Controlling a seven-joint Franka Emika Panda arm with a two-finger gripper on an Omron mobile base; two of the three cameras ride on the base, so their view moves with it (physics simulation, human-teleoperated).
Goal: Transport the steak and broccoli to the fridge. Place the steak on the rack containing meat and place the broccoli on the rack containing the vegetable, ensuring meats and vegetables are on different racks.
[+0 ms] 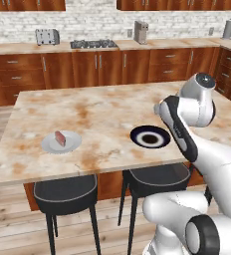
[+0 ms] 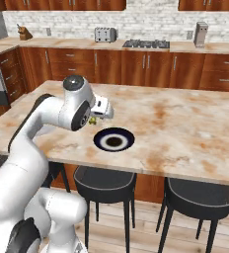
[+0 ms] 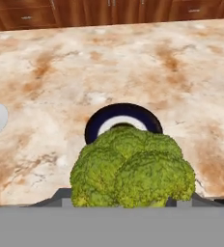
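the broccoli [image 3: 133,169] sits right up against the hand camera, its green crown covering the lower middle of the hand view, with the two dark finger tips barely showing at either side of its base. the jaws [image 3: 133,200] appear closed around the broccoli, one finger on each flank, though the contact itself is hidden behind the floret. in the right base view a small patch of yellowish green peeks out beside the white hand, above the counter [image 2: 185,123] and just left of the dark blue plate [image 2: 114,140]. that plate is round, with a white ring and a dark centre, and it lies on the near part of the marbled counter; in the hand view its rim [image 3: 97,123] shows just behind the broccoli.

the steak [image 1: 60,138] lies on a pale round plate [image 1: 72,144] on the same counter, well apart from the dark blue plate and to its left in the left base view. it is a small pinkish-red slab, resting near the middle of its plate.

three black stools [image 1: 65,191] stand under the near edge of the counter. along the far wall run wooden cabinets [image 1: 97,67] with a toaster [image 1: 47,36] and a cooktop [image 1: 93,44] on top.
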